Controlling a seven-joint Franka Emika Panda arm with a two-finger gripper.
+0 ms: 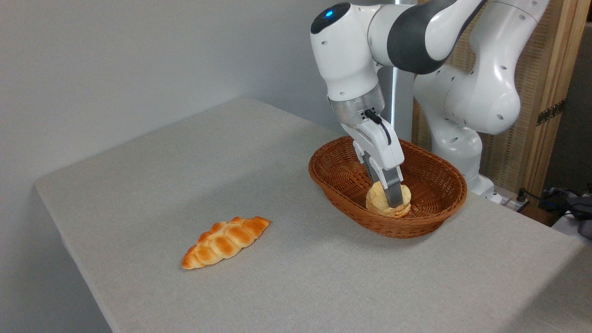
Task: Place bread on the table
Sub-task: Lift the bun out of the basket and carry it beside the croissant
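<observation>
Camera: one bun (380, 201), one loaf (225, 242), one basket (430, 217)

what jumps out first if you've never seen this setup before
The white arm reaching down from the upper right into the brown wicker basket, right of centre. There its pincer straddles a pale round bun; whether it has closed on it cannot be told. Next, the orange braided loaf lying alone on the grey table, lower left of the basket.
</observation>
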